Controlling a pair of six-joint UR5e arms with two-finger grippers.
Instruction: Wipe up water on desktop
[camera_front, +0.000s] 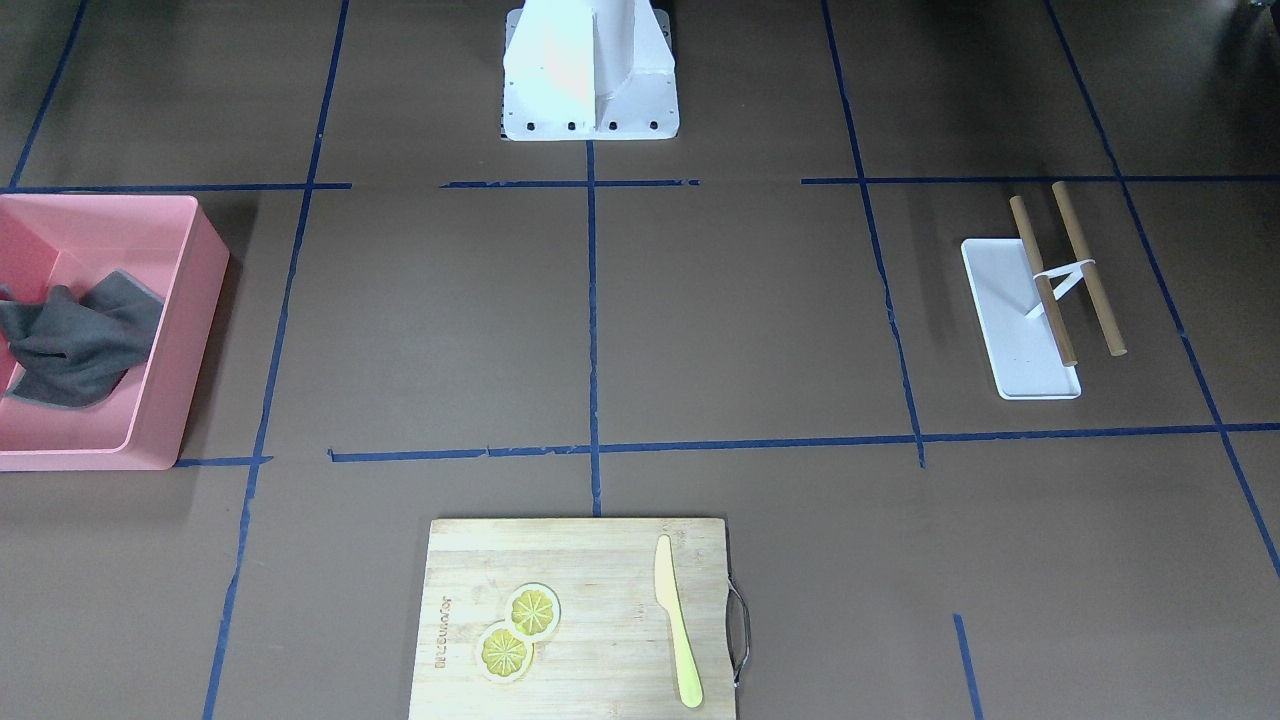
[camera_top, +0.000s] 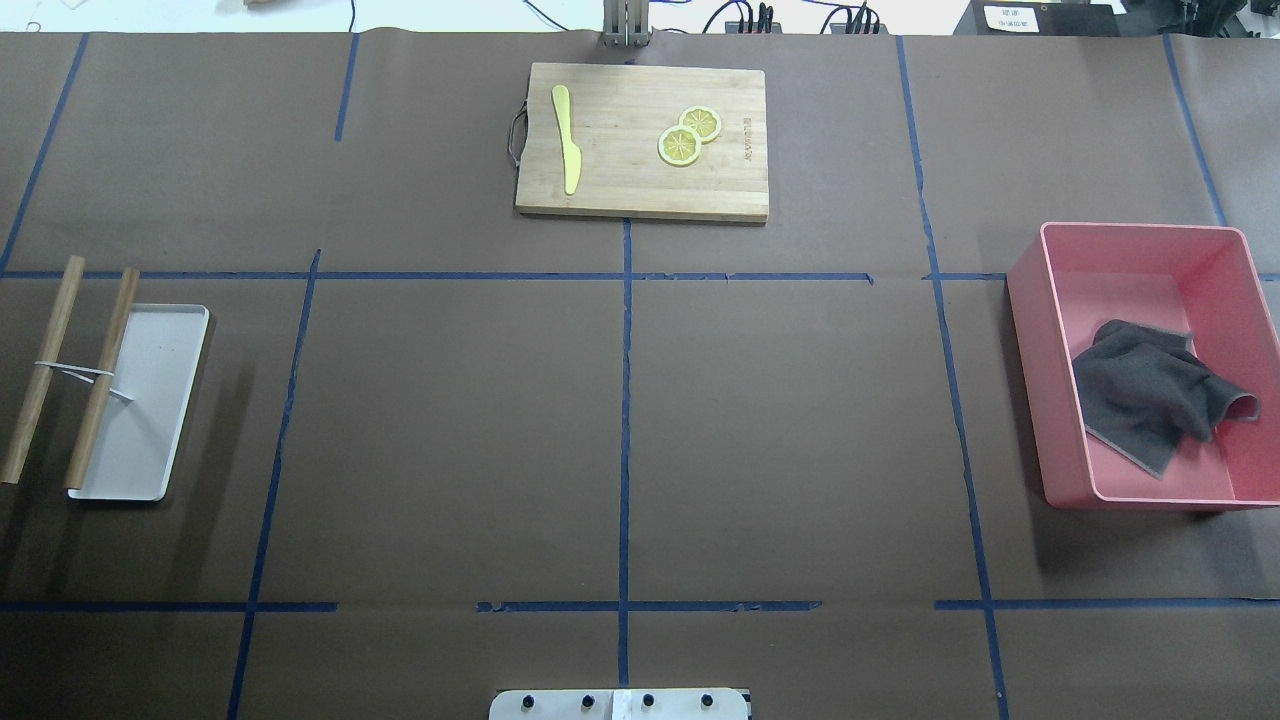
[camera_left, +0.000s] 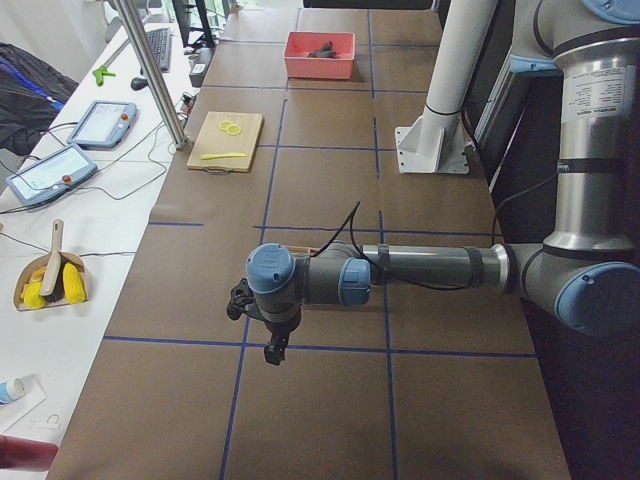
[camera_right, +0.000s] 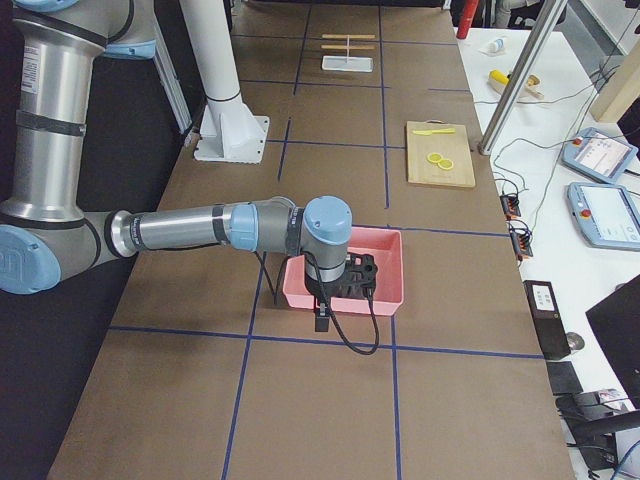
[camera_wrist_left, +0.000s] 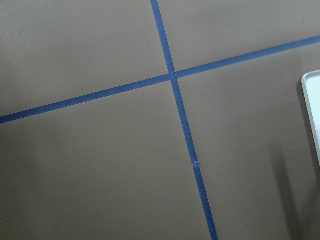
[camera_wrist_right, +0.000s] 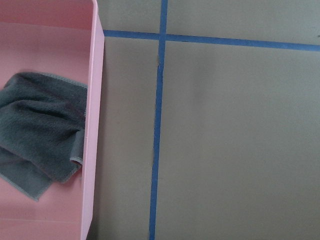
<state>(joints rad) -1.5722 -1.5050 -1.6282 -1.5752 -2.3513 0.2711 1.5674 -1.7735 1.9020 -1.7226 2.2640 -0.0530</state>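
The brown desktop (camera_top: 450, 430) with blue tape lines shows no water that I can make out. A dark grey cloth (camera_top: 1150, 395) lies crumpled in a pink bin (camera_top: 1030, 300) on the robot's right side; it also shows in the right wrist view (camera_wrist_right: 40, 135). My right gripper (camera_right: 320, 318) hangs above the bin's near edge, seen only in the exterior right view, and I cannot tell whether it is open or shut. My left gripper (camera_left: 272, 348) hangs over the desktop near a white tray (camera_wrist_left: 312, 110), seen only in the exterior left view, and I cannot tell its state either.
A bamboo cutting board (camera_top: 620, 190) with a yellow knife (camera_top: 566, 140) and two lemon slices (camera_top: 680, 146) lies at the far middle. A white tray (camera_top: 150, 400) with two wooden sticks (camera_top: 40, 370) tied by a band lies on the left. The white robot base (camera_front: 590, 90) stands at the near edge.
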